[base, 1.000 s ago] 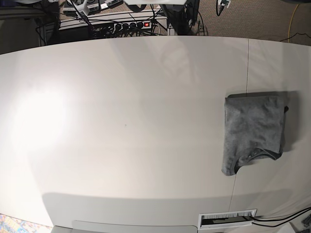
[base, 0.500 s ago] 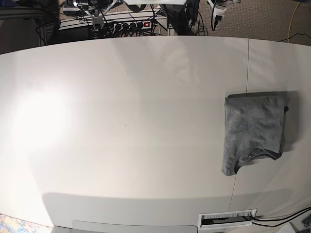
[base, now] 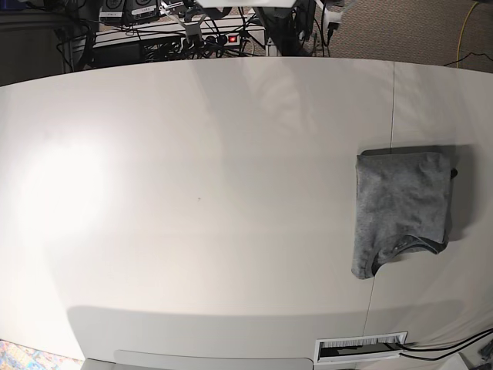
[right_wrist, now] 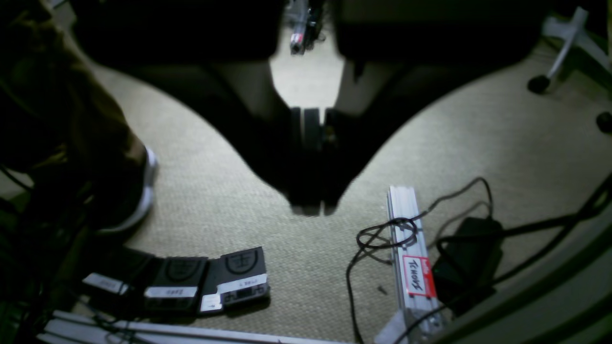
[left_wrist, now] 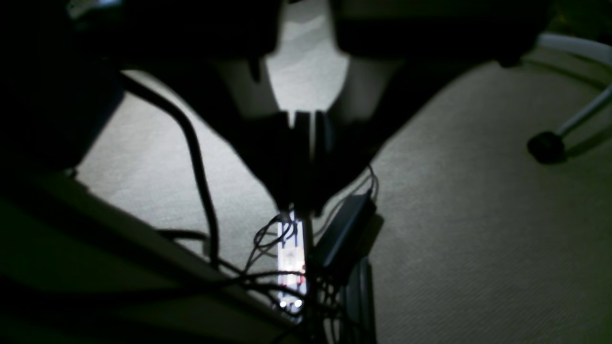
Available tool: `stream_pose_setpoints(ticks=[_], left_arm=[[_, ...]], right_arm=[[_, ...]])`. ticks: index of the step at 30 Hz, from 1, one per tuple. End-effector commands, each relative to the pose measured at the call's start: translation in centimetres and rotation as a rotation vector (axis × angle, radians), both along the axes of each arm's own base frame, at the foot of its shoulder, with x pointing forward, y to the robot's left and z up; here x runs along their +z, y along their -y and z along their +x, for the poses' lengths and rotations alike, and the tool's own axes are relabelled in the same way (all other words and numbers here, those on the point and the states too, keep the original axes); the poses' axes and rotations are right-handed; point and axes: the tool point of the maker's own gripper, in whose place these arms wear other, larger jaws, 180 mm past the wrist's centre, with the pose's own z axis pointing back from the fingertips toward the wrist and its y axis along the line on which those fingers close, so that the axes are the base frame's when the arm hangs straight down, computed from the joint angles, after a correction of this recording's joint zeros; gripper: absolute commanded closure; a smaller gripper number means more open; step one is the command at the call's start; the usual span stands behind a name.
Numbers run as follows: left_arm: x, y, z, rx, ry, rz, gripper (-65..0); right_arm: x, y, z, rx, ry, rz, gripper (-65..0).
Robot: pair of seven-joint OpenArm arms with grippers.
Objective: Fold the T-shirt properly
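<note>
Folded T-shirt (base: 402,206) on the table (base: 192,193), both grippers away.

Left gripper (left_wrist: 302,210) and right gripper (right_wrist: 308,208) have jaws pressed together, holding nothing, with only floor under them (the shirt is nowhere near). The cloth looks soft, light and limp; I would pinch it at a folded edge.

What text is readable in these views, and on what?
"TCHOUF" or similar, handwritten and hard to make out: white label with red border on the aluminium rail, right wrist view.
White stickers on the black boxes on the carpet: too blurred to read.
T-shirt: no print visible.
Left wrist view: nothing readable.
</note>
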Motion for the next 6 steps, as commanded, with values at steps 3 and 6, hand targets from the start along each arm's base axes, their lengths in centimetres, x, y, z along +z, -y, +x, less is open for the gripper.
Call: stream_pose_setpoints(ticks=[3,6], left_arm=[[0.3,2.5,-0.4,0.008,0.002,-0.051,0.0],[0.4,2.6,0.0,0.011,0.015,-0.054,0.0]], right_arm=[[0.0,-0.6,-0.1,-0.029,-0.016,0.01,0.0],[0.0,-1.4,0.0,-0.031,-0.013,0.022,0.0]])
